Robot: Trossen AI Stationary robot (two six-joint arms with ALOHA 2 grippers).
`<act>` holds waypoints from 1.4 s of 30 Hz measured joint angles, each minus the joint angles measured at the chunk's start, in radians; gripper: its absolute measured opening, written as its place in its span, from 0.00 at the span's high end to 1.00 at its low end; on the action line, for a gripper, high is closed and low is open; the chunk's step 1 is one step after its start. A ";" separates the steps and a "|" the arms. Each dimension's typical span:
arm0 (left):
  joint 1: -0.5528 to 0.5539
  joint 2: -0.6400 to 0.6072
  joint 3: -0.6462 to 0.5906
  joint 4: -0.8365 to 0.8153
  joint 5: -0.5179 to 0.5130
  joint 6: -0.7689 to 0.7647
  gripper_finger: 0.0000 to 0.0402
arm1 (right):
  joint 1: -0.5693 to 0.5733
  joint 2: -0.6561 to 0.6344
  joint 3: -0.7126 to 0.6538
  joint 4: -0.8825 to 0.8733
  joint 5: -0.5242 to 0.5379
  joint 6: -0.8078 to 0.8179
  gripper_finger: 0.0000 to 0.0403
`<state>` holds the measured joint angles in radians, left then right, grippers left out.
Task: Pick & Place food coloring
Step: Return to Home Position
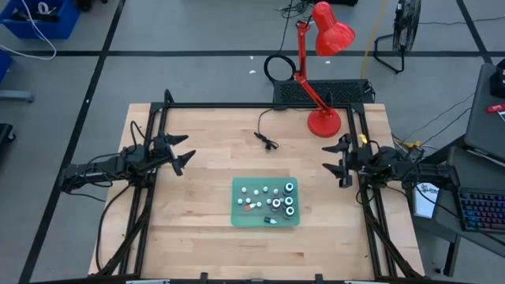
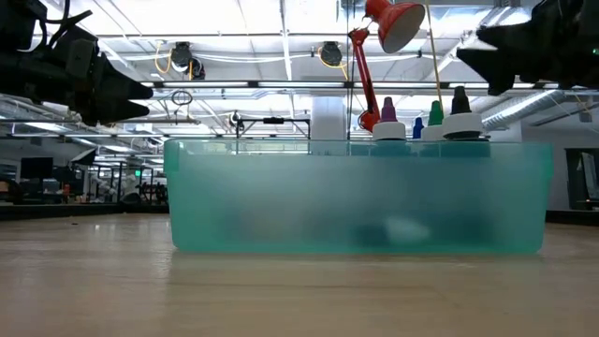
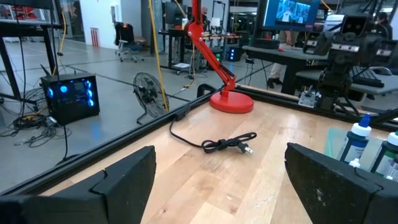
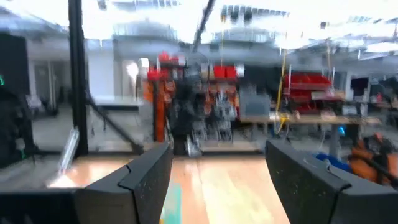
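Observation:
A translucent green tray (image 1: 237, 214) sits on the near middle of the wooden table. Inside it stand several tiny white-capped food coloring bottles (image 1: 254, 192), and three or so larger dark-bodied, white-topped bottles (image 1: 289, 200) stand at its right end. In the low view the coloured tips of the larger bottles (image 2: 436, 116) rise above the tray's wall (image 2: 356, 201). My left gripper (image 1: 188, 150) hovers open above the table, left of the tray. My right gripper (image 1: 330, 156) hovers open to the tray's right and a little farther back. Both show open in their wrist views (image 3: 217, 186) (image 4: 217, 183).
A red desk lamp (image 1: 323, 122) stands at the far right of the table, and its black cord and plug (image 1: 267, 140) lie on the far middle. Black frame rails (image 1: 150, 189) run along both table sides. Bare wood (image 1: 205, 237) surrounds the tray.

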<state>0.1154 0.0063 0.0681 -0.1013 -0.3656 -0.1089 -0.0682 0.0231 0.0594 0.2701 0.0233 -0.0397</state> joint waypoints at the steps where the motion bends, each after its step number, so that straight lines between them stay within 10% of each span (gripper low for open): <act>1: 0.000 0.000 0.000 0.000 0.000 0.000 0.12 | -0.006 -0.001 -0.011 0.021 -0.003 0.011 0.39; 14: 0.000 0.000 0.000 0.000 0.000 0.000 0.12 | -0.025 0.004 -0.042 -0.237 -0.003 0.003 0.38; 42: 0.000 0.000 0.000 0.000 0.000 0.000 0.12 | -0.025 0.023 -0.044 -0.231 0.000 0.133 0.38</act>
<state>0.1154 0.0065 0.0684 -0.1013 -0.3656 -0.1089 -0.0929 0.0463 0.0151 0.0394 0.0235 0.0929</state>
